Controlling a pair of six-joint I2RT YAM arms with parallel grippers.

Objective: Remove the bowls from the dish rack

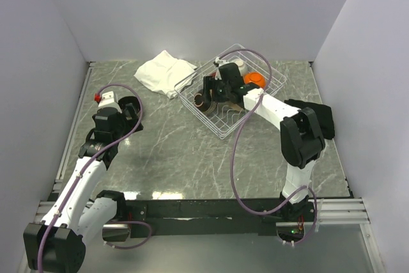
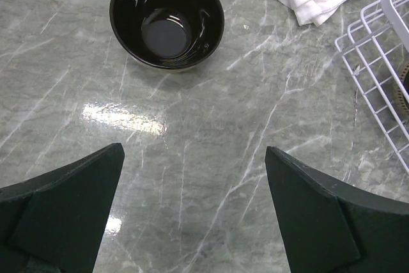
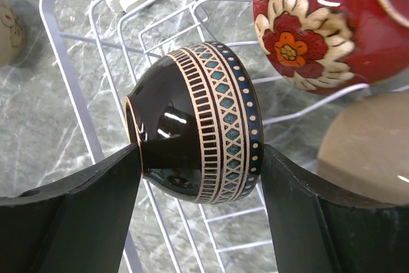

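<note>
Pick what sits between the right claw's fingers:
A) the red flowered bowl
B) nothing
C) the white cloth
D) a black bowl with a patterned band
D: in the right wrist view the black banded bowl lies on its side, with the fingers of the right claw against its foot and rim.

the left arm (image 1: pixel 89 158) points to 12 o'clock with the left gripper (image 2: pixel 193 150) wide open, the right arm (image 1: pixel 275 110) to 10 o'clock, the right gripper (image 3: pixel 200 151) pinching a patterned bowl (image 3: pixel 192 126).
</note>
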